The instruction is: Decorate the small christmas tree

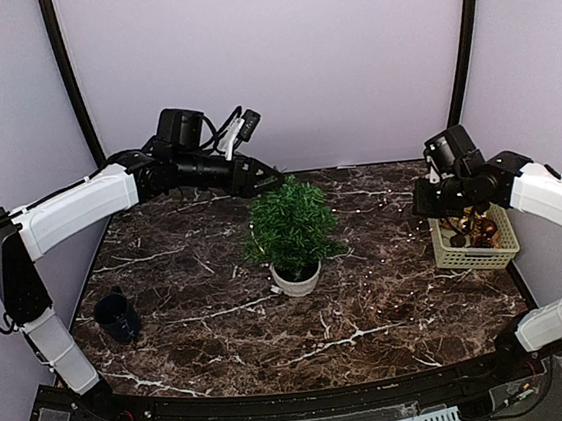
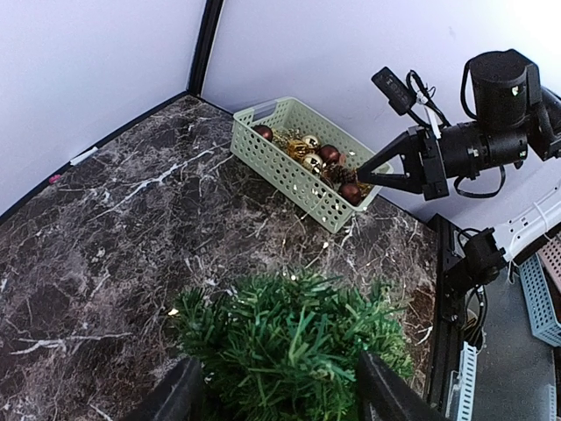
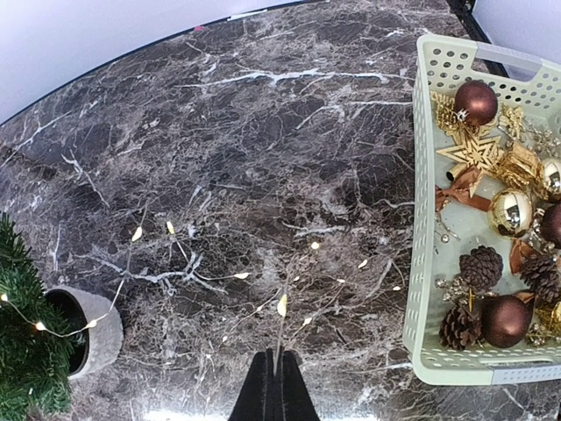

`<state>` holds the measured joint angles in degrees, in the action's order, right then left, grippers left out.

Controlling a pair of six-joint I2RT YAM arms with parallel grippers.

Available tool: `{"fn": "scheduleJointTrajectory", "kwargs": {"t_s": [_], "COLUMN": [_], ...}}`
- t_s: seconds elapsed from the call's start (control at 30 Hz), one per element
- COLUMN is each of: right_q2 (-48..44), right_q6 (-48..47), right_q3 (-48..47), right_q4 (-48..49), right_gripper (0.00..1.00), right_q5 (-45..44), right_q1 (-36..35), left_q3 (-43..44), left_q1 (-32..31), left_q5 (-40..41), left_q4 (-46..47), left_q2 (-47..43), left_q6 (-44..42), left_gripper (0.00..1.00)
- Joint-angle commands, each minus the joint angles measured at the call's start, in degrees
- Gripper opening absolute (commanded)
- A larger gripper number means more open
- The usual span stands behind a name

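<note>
The small christmas tree [image 1: 291, 225], dark green in a white pot [image 1: 296, 279], stands mid-table. A thin wire string of lights [image 3: 282, 305] with small warm bulbs trails from the tree [image 3: 22, 360] across the marble. My right gripper [image 3: 276, 361] is shut on that wire, well above the table just left of the basket [image 3: 421, 263]. My left gripper [image 2: 280, 390] hangs over the treetop [image 2: 298, 346], its fingers [image 2: 175, 396] apart on either side of the upper branches. From above, the left gripper [image 1: 276, 179] sits at the tree's back top and the right gripper [image 1: 423, 201] beside the basket.
A pale green basket [image 1: 474, 250] at the right edge holds brown and gold baubles, pine cones and a gold star. A dark blue cup [image 1: 117, 316] stands near the left arm. Walls close off the back and both sides.
</note>
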<state>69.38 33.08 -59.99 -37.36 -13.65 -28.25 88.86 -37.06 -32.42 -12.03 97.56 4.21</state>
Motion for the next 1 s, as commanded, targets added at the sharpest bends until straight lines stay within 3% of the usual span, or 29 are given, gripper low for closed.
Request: {"fn": "scheduleJointTrajectory", "kwargs": {"t_s": [0.0, 0.1, 0.2, 0.4, 0.97], "right_q2": [-1.27, -1.27, -1.64, -3.09, -8.0], "right_q6": [-0.72, -1.45, -2.07, -3.57, -7.26], "right_q3": [-0.25, -0.72, -1.24, -2.38, 0.74], "right_q4": [1.59, 1.53, 1.4, 0.86, 1.89], "right_gripper": [0.0, 0.0, 0.0, 0.0, 0.0], "right_q5": [-2.0, -3.17, -4.02, -5.34, -2.97], "right_q1": [0.85, 1.75, 3.53, 7.3, 23.25], "left_q3": [1.23, 0.91, 0.61, 0.44, 0.69], "left_q1": [-0.47, -0.48, -0.53, -0.5, -0.55], "left_q5": [-3.76, -4.94, -4.78, -3.4, 0.12], "left_q4": [3.26, 3.69, 3.61, 2.75, 1.28], "left_q2": [0.27, 0.63, 0.35, -0.35, -2.63], "left_q6": [1.64, 2.03, 1.84, 0.96, -1.11], "left_gripper": [0.55, 0.4, 0.2, 0.0, 0.0]}}
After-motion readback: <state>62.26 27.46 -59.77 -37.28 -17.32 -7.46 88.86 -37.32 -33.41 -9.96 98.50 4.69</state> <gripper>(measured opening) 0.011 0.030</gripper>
